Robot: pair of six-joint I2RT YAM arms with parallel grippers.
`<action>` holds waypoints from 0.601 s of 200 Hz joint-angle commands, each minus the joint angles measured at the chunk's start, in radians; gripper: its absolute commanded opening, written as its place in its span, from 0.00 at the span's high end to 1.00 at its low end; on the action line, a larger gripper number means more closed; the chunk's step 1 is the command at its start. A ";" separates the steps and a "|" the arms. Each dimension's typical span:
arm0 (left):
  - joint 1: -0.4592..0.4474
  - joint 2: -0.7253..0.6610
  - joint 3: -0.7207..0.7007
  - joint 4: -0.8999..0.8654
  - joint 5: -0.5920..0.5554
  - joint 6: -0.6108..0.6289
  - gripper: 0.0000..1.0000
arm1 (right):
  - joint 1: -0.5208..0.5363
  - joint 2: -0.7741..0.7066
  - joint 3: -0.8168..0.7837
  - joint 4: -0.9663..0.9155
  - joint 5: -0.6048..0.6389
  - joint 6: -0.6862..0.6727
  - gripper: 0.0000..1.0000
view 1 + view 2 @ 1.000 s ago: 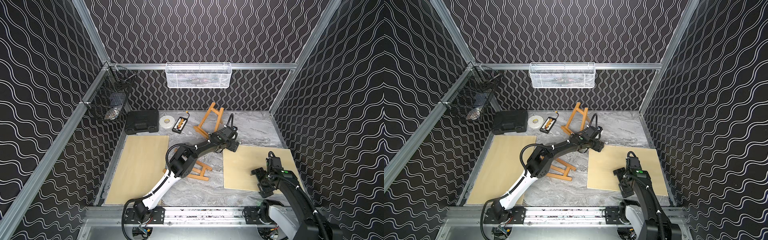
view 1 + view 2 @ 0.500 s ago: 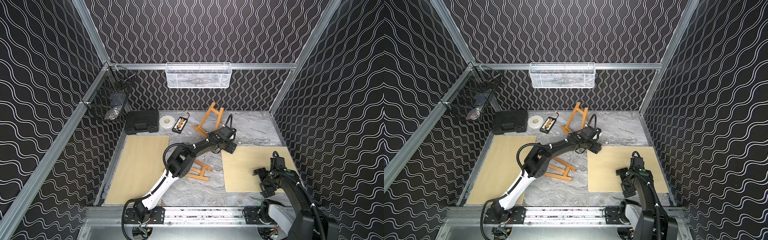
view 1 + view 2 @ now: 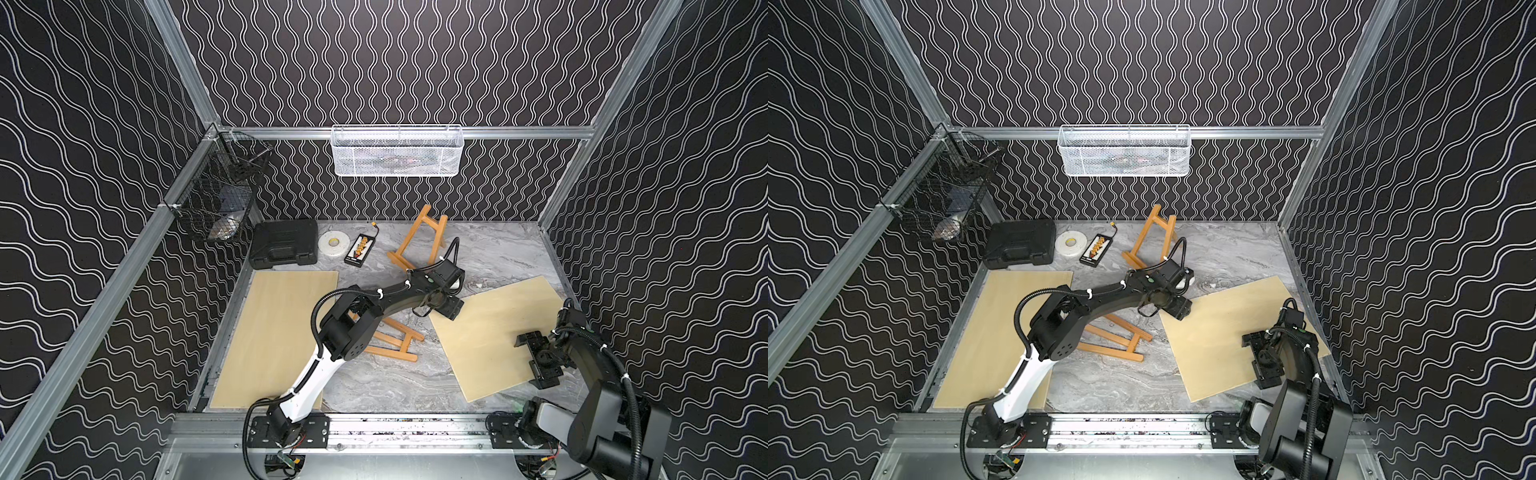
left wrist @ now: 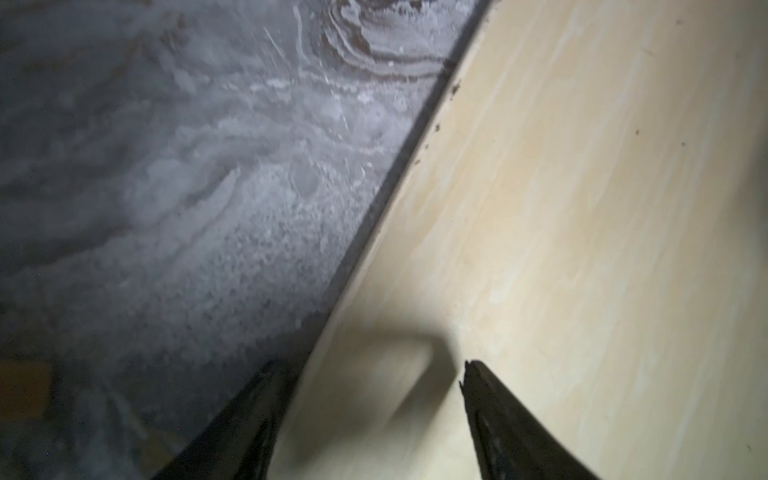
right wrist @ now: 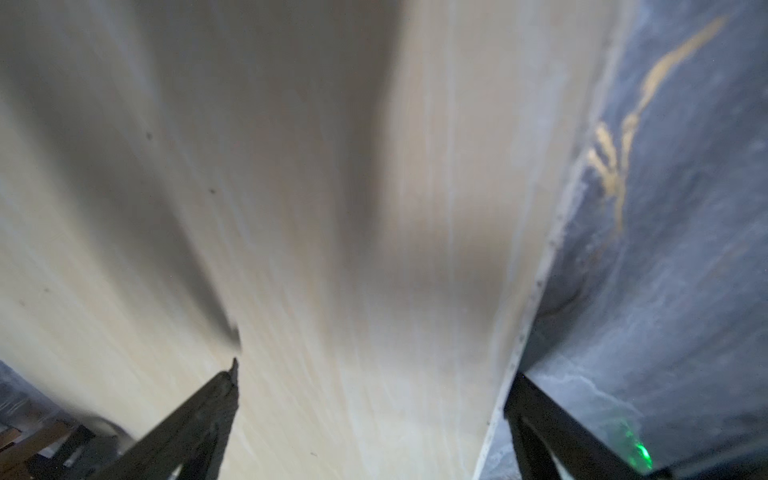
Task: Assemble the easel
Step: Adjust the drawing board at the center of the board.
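One wooden easel frame stands tilted near the back wall. Another frame lies flat on the marble table, partly hidden under my left arm. A pale plywood board lies skewed on the right. My left gripper points down at that board's left corner; in the left wrist view the left gripper is open, with the board's edge running between its fingers. My right gripper is over the board's right side. In the right wrist view it is wide open, astride the board's edge.
A second plywood board lies flat on the left. Along the back stand a black case, a tape roll and a small black tray. A white wire basket and a black one hang on the rails.
The right board has turned from square to skewed, its left corner swinging toward the front. My left gripper came nearer with that corner and its jaws narrowed a little. The right gripper barely shifted.
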 commanded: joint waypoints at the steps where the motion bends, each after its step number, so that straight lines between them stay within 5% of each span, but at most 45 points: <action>1: -0.019 -0.042 -0.063 -0.077 0.092 -0.038 0.28 | -0.023 0.036 0.018 0.249 -0.037 -0.063 0.00; 120: -0.034 -0.238 -0.337 0.125 0.119 -0.184 0.28 | -0.117 0.243 0.156 0.346 -0.068 -0.065 0.00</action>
